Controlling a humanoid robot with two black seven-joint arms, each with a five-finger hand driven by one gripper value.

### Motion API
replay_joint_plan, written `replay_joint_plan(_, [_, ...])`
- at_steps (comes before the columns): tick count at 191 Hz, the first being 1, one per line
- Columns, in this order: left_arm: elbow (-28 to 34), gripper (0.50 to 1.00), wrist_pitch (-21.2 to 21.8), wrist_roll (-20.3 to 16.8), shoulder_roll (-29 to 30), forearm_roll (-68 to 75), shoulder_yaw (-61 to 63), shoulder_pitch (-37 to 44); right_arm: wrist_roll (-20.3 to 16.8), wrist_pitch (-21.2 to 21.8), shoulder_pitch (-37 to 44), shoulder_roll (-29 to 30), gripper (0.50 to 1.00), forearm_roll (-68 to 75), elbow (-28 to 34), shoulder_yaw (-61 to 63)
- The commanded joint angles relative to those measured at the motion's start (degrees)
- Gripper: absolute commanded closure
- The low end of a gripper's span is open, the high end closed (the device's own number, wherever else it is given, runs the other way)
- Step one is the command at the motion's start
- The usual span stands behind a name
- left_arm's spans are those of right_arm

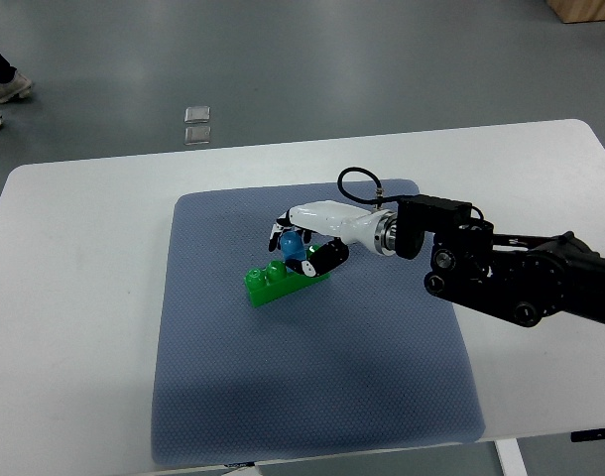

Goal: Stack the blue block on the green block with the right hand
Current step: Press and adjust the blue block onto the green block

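1. Right hand point(304, 241): I see its fingers curled around the blue block point(292, 241).
2. Blue block: sits atop the green block point(279, 281), touching it.
3. Green block: lies on the blue mat point(283, 397), white table point(74, 297) beneath.

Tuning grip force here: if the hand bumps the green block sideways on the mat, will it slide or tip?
The green block is long and low, so it probably slides or pivots. The textured mat likely adds drag. It looks like light, rigid plastic.
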Motion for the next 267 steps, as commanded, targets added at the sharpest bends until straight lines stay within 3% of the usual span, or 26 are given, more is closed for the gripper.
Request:
replay_joint_plan(1, [0.0, 0.5, 0.09, 0.0, 0.0, 0.0, 0.0, 0.01, 0.0, -0.21, -1.21, 0.04, 0.936, 0.05, 0.01, 0.9])
replay_joint_plan(87, [0.0, 0.5, 0.0, 0.0, 0.0, 0.0, 0.0, 0.01, 0.17, -2.76, -2.96, 0.47, 0.934, -0.04, 0.01, 1.78])
replay_joint_plan(267, [0.0, 0.5, 0.0, 0.0, 0.0, 0.0, 0.0, 0.01, 2.28, -4.08, -5.43, 1.53, 0.932, -0.04, -1.05, 3.63])
